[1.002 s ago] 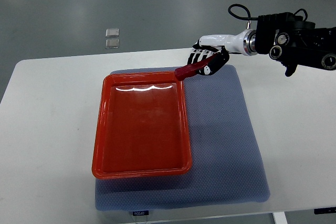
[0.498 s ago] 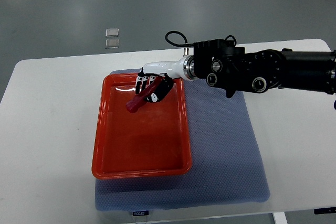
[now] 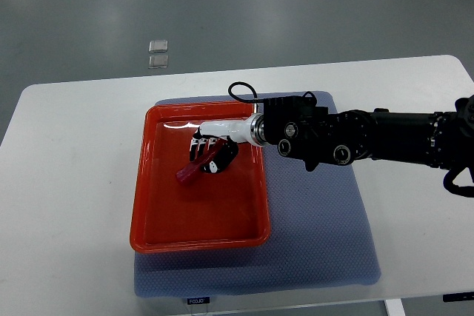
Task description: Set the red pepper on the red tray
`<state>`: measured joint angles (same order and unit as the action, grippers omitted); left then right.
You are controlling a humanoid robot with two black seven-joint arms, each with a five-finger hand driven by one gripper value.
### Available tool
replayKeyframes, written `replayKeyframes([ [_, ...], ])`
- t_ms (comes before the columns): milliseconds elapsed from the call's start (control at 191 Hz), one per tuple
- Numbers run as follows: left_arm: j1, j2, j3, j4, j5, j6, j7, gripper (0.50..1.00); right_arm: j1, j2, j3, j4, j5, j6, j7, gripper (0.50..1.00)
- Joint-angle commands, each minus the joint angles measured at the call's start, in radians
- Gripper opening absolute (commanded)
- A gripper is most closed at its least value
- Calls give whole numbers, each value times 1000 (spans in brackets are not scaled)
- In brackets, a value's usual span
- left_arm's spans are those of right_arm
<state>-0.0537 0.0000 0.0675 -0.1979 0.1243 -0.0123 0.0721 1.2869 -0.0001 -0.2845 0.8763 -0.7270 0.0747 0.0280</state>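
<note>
In the top view, your right hand [image 3: 211, 152], white with black finger joints, now sits just left of the centre of the frame, over the upper middle of the shallow red plastic tray [image 3: 148, 205]. A second ago it was off the tray's upper right corner, over the blue-grey woven mat [image 3: 318, 227]; half a second ago it had crossed the rim near the top edge. Since then it has come further in and seems lower.

The fingers are curled around one end of the long, dark red pepper [image 3: 194, 168], which slants down and to the left out of the hand. Its free tip looks to be at or almost on the tray floor, though you cannot tell contact for certain from this steep angle.

So the carry is essentially finished: the pepper is inside the tray's outline, well clear of every rim. What's left, by my reading, is to let the fingers spread and lift away without dragging it.

Your left arm does not show. The white tabletop [image 3: 67, 153] carries the mat and tray.
</note>
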Motion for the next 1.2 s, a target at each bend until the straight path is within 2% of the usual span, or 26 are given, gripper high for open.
replayKeyframes([
  [0, 0, 0, 0, 0, 0, 0, 0, 1000, -4, 0, 5, 0, 1, 0, 0, 500],
  [21, 0, 0, 0, 0, 0, 0, 0, 1000, -4, 0, 7, 0, 1, 0, 0, 502],
  [37, 0, 0, 0, 2, 0, 0, 0, 1000, -4, 0, 7, 0, 1, 0, 0, 541],
  [79, 0, 0, -1, 2, 0, 0, 0, 1000, -4, 0, 8, 0, 4, 0, 0, 574],
  [168, 0, 0, -2, 3, 0, 0, 0, 1000, -4, 0, 10, 0, 6, 0, 1, 617],
  [247, 0, 0, -2, 6, 0, 0, 0, 1000, -4, 0, 11, 0, 14, 0, 1, 678],
  [404, 0, 0, -2, 8, 0, 0, 0, 1000, -1, 0, 16, 0, 18, 0, 4, 754],
  [509, 0, 0, -2, 9, 0, 0, 0, 1000, 2, 0, 51, 1, 20, 5, 10, 780],
  [587, 0, 0, -2, 9, 0, 0, 0, 1000, 6, -1, 87, 1, 21, 7, 10, 782],
  [787, 0, 0, -2, 9, 0, 0, 0, 1000, -17, -110, 329, 3, 37, 5, 62, 785],
  [955, 0, 0, -2, 11, 0, 0, 0, 1000, -225, -202, 674, 4, 190, 7, 78, 787],
  [1054, 0, 0, -2, 11, 0, 0, 0, 1000, -366, -195, 932, 4, 301, 8, 96, 791],
  [1196, 0, 0, -2, 6, 0, 0, 0, 1000, -535, -123, 1261, 6, 504, 10, 112, 856],
])
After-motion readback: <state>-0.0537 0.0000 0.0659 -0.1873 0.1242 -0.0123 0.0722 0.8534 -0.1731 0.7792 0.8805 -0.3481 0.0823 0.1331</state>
